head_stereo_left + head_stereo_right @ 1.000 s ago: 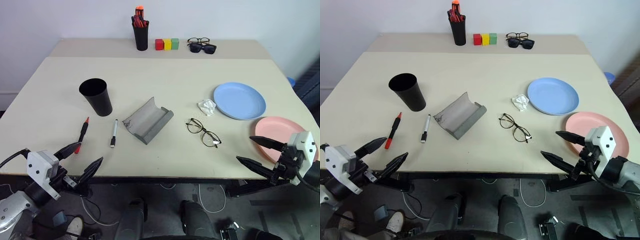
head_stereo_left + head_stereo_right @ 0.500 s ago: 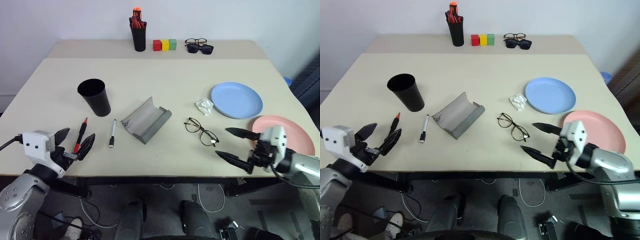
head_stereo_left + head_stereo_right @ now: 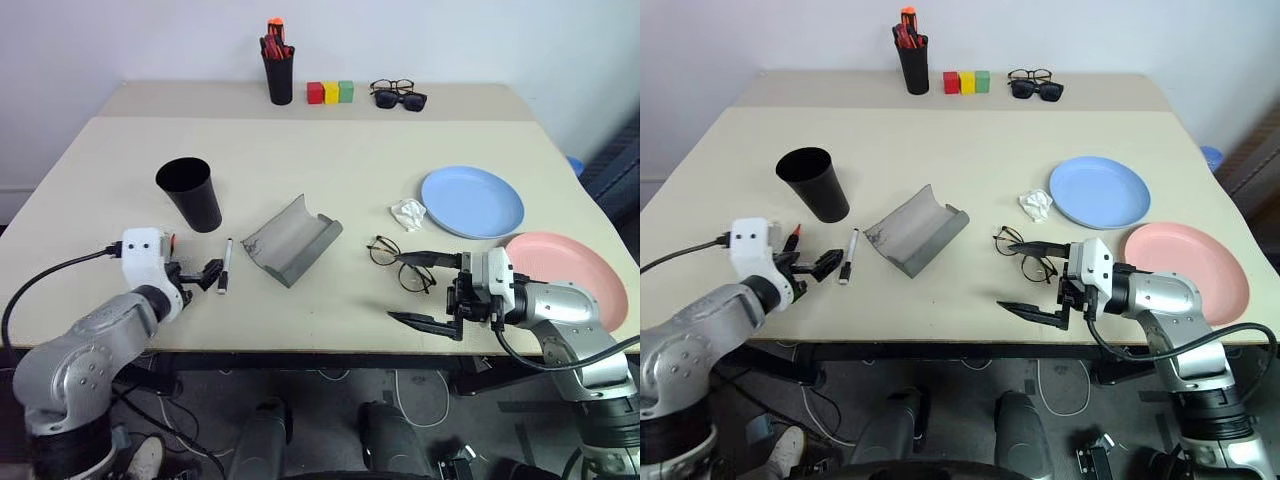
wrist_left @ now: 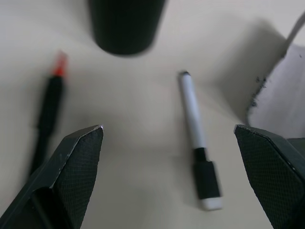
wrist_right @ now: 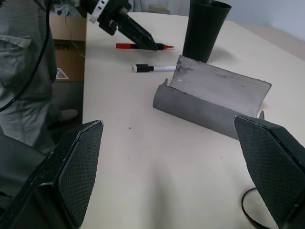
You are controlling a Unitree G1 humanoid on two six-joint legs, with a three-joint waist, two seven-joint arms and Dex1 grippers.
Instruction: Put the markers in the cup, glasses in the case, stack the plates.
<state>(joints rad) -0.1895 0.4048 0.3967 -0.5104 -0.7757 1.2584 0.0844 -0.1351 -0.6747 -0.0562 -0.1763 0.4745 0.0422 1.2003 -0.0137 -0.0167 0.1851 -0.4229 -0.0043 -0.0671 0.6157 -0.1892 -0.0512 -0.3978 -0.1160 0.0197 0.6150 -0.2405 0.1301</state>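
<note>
The left tool (image 4: 167, 176) hangs released near the bench's (image 3: 330, 150) front-left edge, fingers spread either side of the white marker only; it and the red marker (image 4: 47, 109) lie apart just in front of the black cup (image 3: 190, 193); the right tool (image 3: 420, 290) is released too, one finger above the wire-rimmed glasses (image 3: 400, 263); the grey case (image 3: 293, 240) lies open mid-bench; the blue plate (image 3: 472, 200) and pink plate (image 3: 570, 270) sit unstacked near the right edge.

bare table (image 3: 330, 160) behind the cup (image 3: 190, 193); case (image 3: 293, 240) blocks the middle
</note>
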